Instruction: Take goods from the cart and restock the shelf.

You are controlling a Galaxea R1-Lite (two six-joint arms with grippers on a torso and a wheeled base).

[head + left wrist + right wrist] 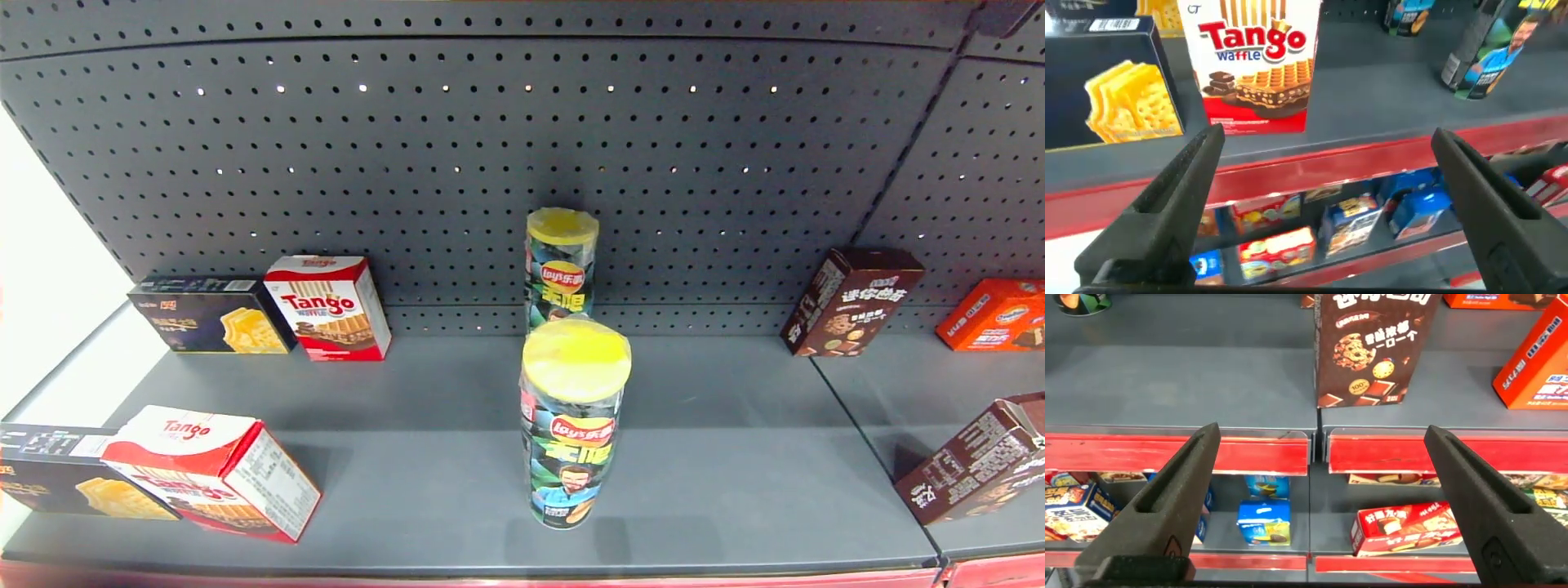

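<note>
Gaping wide and empty, left gripper (1327, 139) and right gripper (1323, 431) face a grey pegboard shelf (735, 457) bearing a yellow-lidded chip can (574, 425).

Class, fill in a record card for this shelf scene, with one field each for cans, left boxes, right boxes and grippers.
Cans: front can and back can, both upright with yellow lids, mid-shelf, one behind the other.
Left boxes: back red box beside back dark box; front red box beside front dark box.
Right boxes: back brown box, front brown box, orange box farthest right.
Grippers: left gripper and right gripper, fingers open, holding nothing.
</note>
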